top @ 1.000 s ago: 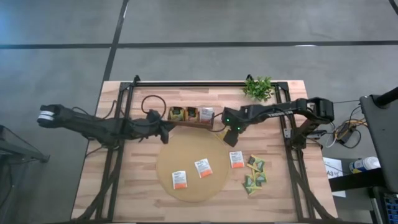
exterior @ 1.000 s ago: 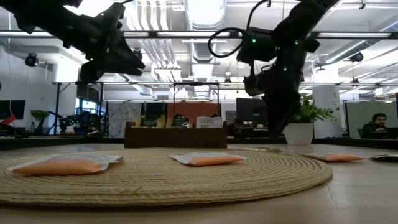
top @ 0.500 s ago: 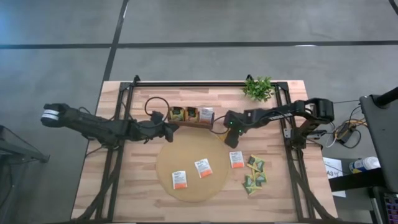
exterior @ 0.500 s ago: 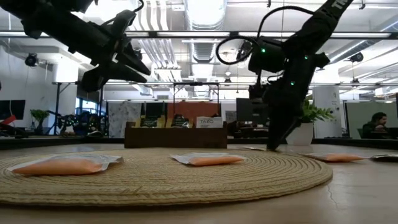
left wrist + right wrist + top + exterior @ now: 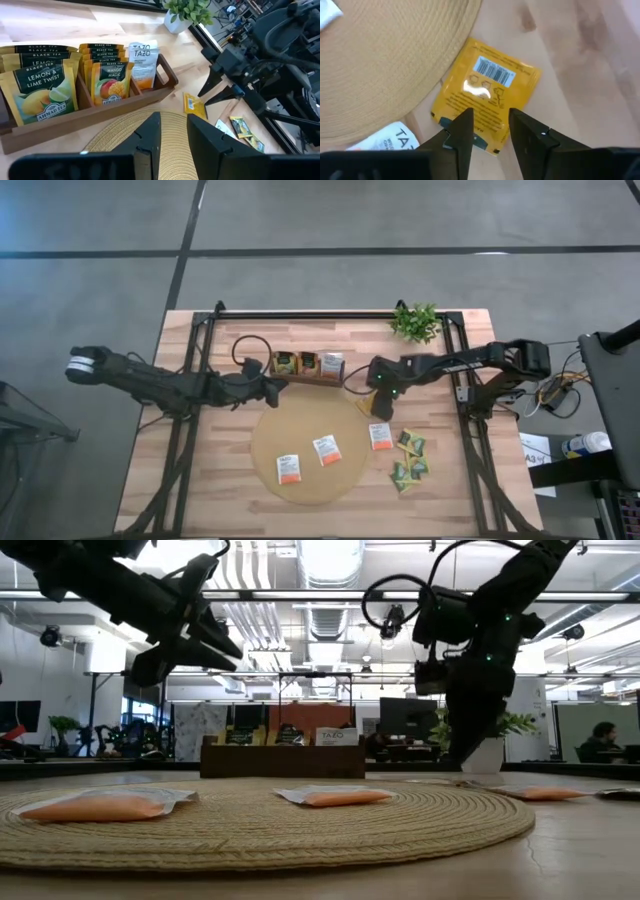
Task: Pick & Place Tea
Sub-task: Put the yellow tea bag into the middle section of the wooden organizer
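A yellow tea sachet (image 5: 485,95) lies flat on the wood at the round tan mat's (image 5: 300,480) far right rim; it also shows in the high view (image 5: 365,402). My right gripper (image 5: 492,127) points steeply down over the sachet's edge, open, one finger on either side of it. My left gripper (image 5: 173,132) hovers open by a narrow gap, with nothing between its fingers, near the dark tray (image 5: 307,365) that holds upright sachets. Two white-and-orange sachets (image 5: 326,450) lie on the mat, a third on the wood just right of it. My right gripper comes at the yellow sachet from above, its fingertips (image 5: 465,127) low over one edge of the sachet (image 5: 485,137). Whether they touch it, I cannot tell. The sachet lies flat on the table.
A small pile of green and yellow sachets (image 5: 410,460) lies right of the mat. A potted plant (image 5: 416,322) stands at the far right. The tray's three compartments (image 5: 107,75) hold several sachets on edge. A black frame (image 5: 200,360) borders the table.
My right gripper has gone down and a little toward the table's right and near edges, coming low over the yellow sachet. My left gripper has rolled a little about its own pointing line and then kept still. The sachets lie as they were.
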